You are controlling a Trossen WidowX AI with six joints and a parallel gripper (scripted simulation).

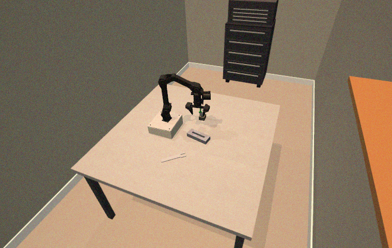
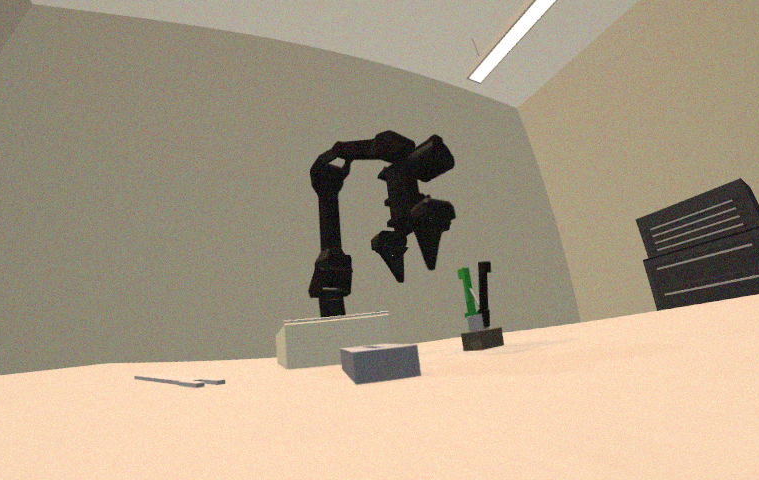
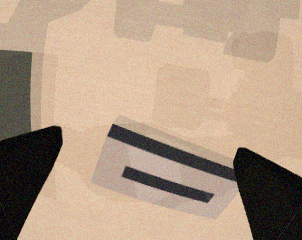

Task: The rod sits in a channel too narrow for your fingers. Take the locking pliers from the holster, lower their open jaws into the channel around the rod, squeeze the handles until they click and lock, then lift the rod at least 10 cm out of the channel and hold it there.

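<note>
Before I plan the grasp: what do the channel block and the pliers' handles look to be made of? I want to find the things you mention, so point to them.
Channel block [image 1: 202, 138] [image 2: 386, 364] [image 3: 156, 187]: possibly painted metal or plastic; matte grey, no bright highlights.
Handles: one green [image 2: 469, 291], one black [image 2: 484, 288], both evenly colored, perhaps plastic-coated or painted metal; the view can't settle which.

Workshop-like room with black drawer cabinet [image 1: 246, 58] [image 2: 716, 255] and plain worktable [image 1: 210, 172] [image 2: 371, 422] [image 3: 91, 85].

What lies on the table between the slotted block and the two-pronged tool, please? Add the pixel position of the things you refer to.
Only bare table [image 1: 187, 148] [image 2: 282, 375] lies between the block [image 1: 204, 139] [image 2: 386, 364] and the tool [image 1: 171, 158] [image 2: 166, 380]; the top view shows it.
</note>
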